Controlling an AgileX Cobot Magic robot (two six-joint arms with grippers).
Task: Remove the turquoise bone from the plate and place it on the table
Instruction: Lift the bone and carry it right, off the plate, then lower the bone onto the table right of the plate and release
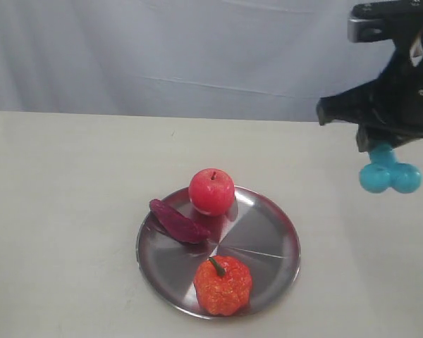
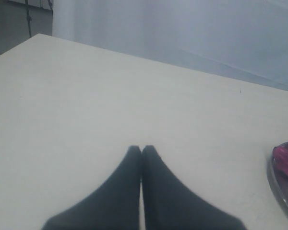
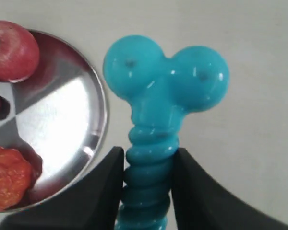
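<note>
The turquoise bone (image 1: 389, 174) hangs in the air to the right of the plate (image 1: 268, 243), one knobbed end pointing down. My right gripper (image 1: 384, 144) is shut on its ribbed shaft (image 3: 149, 177), with a black finger (image 3: 108, 182) pressed on each side. Below the bone lies the cream table (image 3: 259, 96), just past the silver plate's rim (image 3: 102, 110). My left gripper (image 2: 141, 149) is shut and empty, well above the bare table (image 2: 86, 96), with the plate's edge (image 2: 273, 182) off to one side.
On the plate sit a red apple (image 1: 211, 191), a dark purple piece (image 1: 178, 222) and an orange-red pumpkin-shaped pepper (image 1: 222, 284). A pale curtain (image 1: 162, 49) hangs behind the table's far edge.
</note>
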